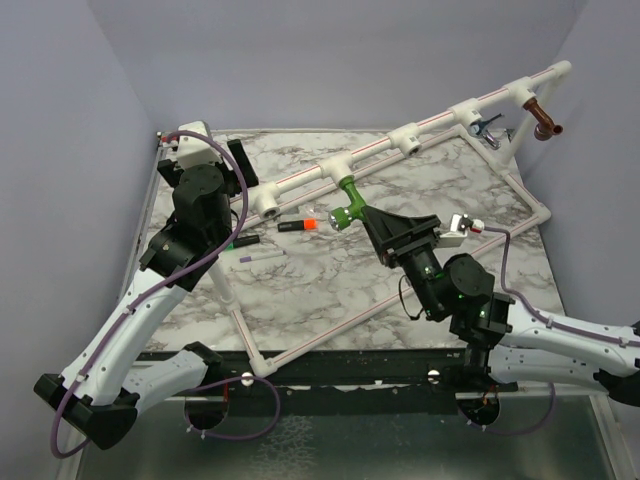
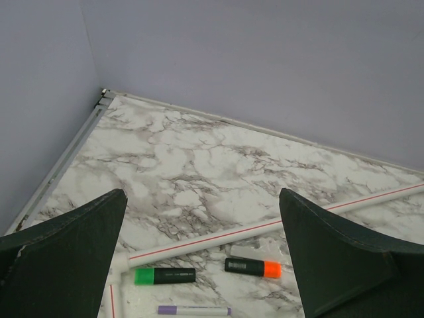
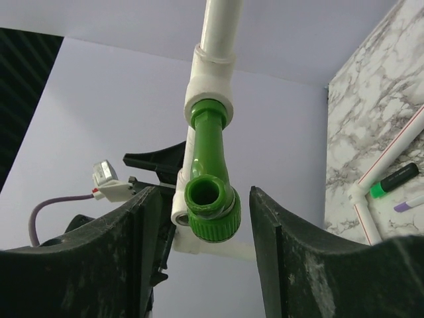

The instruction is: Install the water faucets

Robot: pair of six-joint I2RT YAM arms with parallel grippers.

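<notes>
1. The bench has a white marble-pattern top with grey veins.
2. A white pipe frame stands on it, its base pipes lying flat along the near and right sides.
3. An orange-capped marker lies left of centre.
4. A green-capped marker lies just left of it, not touching.
5. A purple-tipped white pen lies near both, on their near side.

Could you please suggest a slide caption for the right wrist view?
Green faucet seated in a white fitting, the right end effector open around it.
</notes>
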